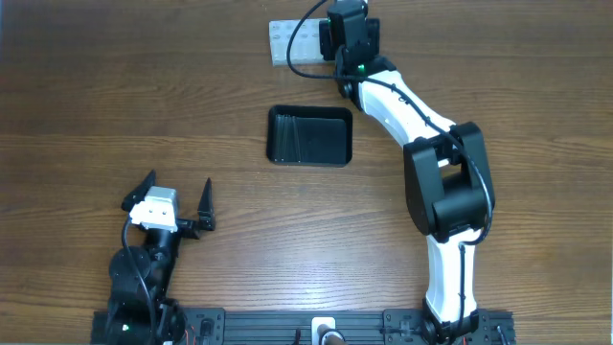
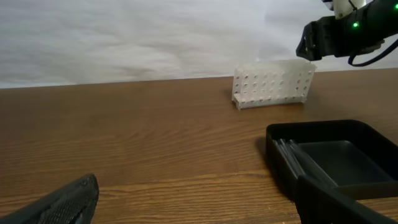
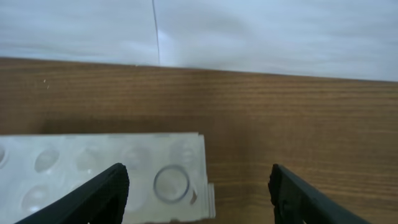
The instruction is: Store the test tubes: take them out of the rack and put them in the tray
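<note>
Directly beneath the right gripper, between its two dark fingers, lies one end of the white rack, and in the hole nearest that end stands a test tube. The tube is upright with its mouth turned up towards the gripper, so its long axis runs straight down into the rack. Only its clear round rim can be seen, and the body is hidden inside the block. The neighbouring holes look like pale shallow dimples, and whether any of them holds a tube is hard to make out. The right gripper is spread wide, wider than the rack's end, and has hold of nothing; whether its fingers touch the rack cannot be told. From above, the rack's long side stretches away from this gripper towards the left arm's side of the table, and the wrist covers the end under it. Back from the gripper towards its arm's base, well apart from the rack, sits the black tray. Thin clear tubes lie flat in it along one wall, too glassy to count. The left gripper sits low over the table, far from both, with its jaws wide and empty. The tray lies ahead of it, partly cut off by one finger, and the rack stands beyond.
</note>
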{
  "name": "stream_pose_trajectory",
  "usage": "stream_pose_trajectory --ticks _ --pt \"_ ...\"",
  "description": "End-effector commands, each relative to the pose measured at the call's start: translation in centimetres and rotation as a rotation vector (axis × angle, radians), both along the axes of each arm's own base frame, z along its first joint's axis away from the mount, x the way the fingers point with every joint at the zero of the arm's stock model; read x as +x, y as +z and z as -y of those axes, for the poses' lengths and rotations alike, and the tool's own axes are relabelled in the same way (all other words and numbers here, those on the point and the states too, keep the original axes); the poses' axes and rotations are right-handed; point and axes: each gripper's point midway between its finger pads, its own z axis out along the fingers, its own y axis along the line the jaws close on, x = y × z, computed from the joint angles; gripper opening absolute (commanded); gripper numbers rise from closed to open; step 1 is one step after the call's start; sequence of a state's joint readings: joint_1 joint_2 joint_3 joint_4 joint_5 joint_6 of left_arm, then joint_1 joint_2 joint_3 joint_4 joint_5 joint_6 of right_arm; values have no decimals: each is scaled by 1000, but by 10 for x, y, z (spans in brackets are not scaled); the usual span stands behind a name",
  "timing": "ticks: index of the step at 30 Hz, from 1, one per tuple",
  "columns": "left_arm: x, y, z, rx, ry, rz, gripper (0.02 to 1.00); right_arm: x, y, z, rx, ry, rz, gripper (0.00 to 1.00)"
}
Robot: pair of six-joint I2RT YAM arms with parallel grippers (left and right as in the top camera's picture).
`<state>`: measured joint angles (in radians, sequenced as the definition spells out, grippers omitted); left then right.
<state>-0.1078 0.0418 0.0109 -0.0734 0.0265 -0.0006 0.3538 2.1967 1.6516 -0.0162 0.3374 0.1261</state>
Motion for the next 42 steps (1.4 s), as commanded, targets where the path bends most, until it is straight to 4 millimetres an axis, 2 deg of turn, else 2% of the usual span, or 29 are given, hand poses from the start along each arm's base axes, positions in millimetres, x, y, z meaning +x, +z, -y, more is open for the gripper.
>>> stream_pose_trajectory --ticks 1,11,22,42 --pt "0 -1 0 -8 -3 -1 1000 10 11 3 -7 -17 41 711" --pt "0 -1 0 -8 -3 -1 1000 15 9 1 2 -18 65 709" --pt "0 -1 0 -8 -3 -1 1000 21 -6 -1 -6 -13 71 687" --pt "0 -1 0 -8 -3 -1 1000 20 -8 -2 -10 -10 61 253"
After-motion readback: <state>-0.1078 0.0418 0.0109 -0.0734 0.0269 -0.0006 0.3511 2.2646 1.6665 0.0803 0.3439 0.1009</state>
